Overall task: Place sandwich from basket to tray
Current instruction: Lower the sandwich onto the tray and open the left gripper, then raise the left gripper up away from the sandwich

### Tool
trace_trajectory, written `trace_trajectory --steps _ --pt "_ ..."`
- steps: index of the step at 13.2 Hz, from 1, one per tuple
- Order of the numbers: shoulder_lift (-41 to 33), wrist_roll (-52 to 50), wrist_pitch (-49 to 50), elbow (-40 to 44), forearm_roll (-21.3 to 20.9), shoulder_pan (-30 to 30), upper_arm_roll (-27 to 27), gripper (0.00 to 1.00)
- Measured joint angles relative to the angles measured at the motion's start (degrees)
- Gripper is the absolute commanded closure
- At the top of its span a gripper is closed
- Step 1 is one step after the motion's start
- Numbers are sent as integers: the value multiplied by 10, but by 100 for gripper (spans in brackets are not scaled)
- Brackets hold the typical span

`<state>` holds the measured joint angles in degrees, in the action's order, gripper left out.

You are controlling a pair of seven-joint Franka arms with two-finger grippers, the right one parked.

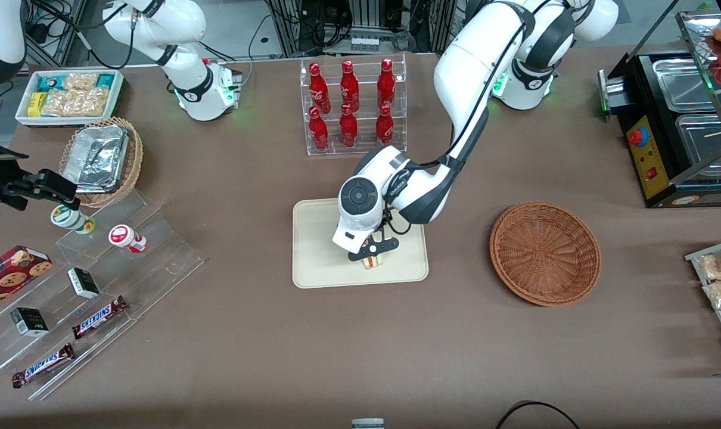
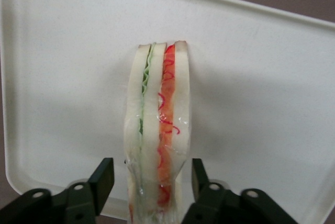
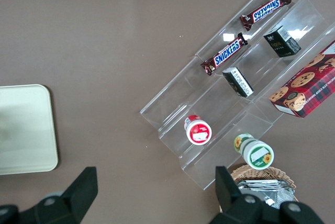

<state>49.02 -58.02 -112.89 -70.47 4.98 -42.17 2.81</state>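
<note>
sandwich (image 2: 158, 130) standing on edge on tray (image 1: 319, 250), gripper (image 1: 372, 252) over it, jaws parted, gaps either side. could topple if brushed on retreat. basket (image 1: 545, 253) empty.

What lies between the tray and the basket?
Only bare brown table lies between tray and basket, as the front view shows; the gripper is over the tray.

Wrapped sandwich (image 2: 159, 130) stands on edge on cream tray (image 1: 319, 250), red and green filling showing, gripper (image 2: 152, 182) fingers straddling it slightly apart; reddish-brown wicker basket (image 1: 545, 253) sits nearby.
</note>
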Motion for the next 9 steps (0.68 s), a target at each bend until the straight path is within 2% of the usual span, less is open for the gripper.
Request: trace_trajectory --steps 6,9 --pt "-42 7 59 14 0 1 -2 0" --pt "-76 63 104 15 0 9 -3 0"
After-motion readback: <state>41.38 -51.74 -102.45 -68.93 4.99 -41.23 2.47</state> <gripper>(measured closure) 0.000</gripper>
